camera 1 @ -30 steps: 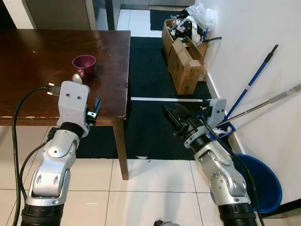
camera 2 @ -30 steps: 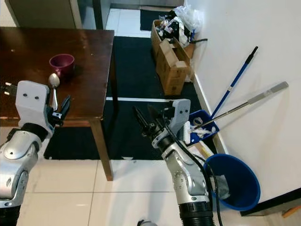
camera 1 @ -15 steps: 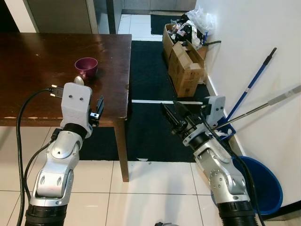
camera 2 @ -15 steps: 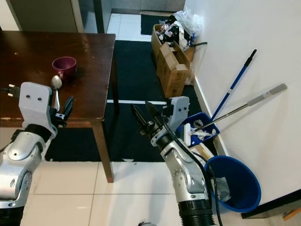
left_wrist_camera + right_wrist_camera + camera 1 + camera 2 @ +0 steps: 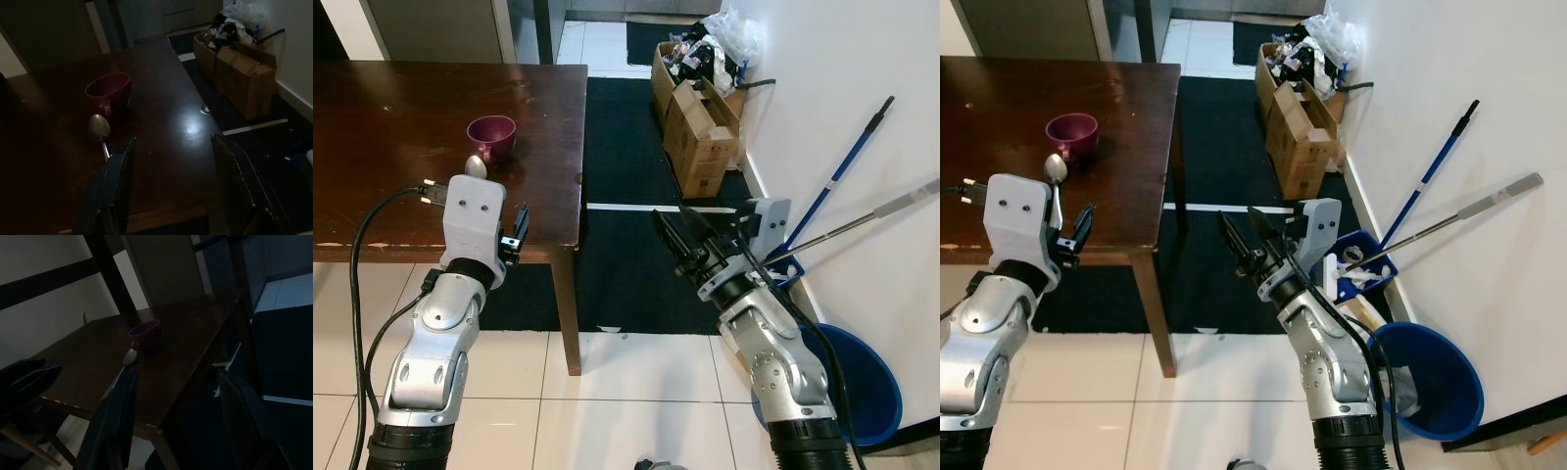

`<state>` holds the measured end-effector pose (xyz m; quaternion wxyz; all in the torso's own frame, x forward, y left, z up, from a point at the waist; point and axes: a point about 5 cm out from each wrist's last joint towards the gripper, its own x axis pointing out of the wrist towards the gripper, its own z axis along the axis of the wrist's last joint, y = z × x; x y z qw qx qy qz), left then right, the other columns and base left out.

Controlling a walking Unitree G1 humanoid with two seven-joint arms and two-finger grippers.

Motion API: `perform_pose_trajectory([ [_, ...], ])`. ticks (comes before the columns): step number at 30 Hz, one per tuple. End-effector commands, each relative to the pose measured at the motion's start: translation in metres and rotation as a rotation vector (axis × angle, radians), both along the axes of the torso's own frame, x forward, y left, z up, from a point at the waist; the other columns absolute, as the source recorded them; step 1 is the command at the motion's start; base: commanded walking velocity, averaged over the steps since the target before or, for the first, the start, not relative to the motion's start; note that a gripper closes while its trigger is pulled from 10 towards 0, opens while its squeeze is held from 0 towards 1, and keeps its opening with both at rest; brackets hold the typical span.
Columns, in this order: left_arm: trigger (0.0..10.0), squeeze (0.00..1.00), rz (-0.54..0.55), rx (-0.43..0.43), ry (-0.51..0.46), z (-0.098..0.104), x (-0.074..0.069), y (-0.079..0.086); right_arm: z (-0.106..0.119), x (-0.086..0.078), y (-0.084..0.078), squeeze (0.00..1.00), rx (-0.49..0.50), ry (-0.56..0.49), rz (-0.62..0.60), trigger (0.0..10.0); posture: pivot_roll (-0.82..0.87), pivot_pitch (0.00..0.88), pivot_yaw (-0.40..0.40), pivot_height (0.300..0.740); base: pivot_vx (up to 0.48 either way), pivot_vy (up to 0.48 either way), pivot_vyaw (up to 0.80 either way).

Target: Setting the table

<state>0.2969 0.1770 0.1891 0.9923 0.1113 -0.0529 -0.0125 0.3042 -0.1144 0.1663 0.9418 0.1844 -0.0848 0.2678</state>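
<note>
Head views: we see a maroon cup (image 5: 490,133) and a spoon (image 5: 1056,176) just near of it on the tabletop (image 5: 372,127). Left gripper (image 5: 515,228) hovers at the near edge, right gripper (image 5: 683,240) over the floor, right of the table.

Wrist views: both sets of fingers spread, empty. We judge nothing grasped yet; next, reach for the spoon.

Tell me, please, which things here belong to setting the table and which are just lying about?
For the job: table; purple cup; spoon; open left tool, near the spoon.

Lying about: cardboard boxes; blue bucket; mop poles; black mat.
</note>
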Motion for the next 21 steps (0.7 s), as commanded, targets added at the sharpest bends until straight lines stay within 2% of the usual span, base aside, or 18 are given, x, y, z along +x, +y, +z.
perform_pose_trajectory([
  [1, 10.0, 0.0, 0.006, 0.01, 0.004, -0.0032, 0.0017, -0.001, -0.0001, -0.0005, -0.0015, 0.0, 0.003, 0.003, -0.004, 10.0, -0.02, 0.019, 0.037, 0.74, 0.409, 0.0, 0.0],
  [21, 10.0, 0.0, 0.003, 0.006, -0.004, -0.0026, 0.0031, -0.0034, -0.0004, -0.0005, -0.0026, 0.0, 0.001, 0.005, -0.005, 10.0, -0.02, 0.021, 0.037, 0.74, 0.353, 0.0, 0.0],
])
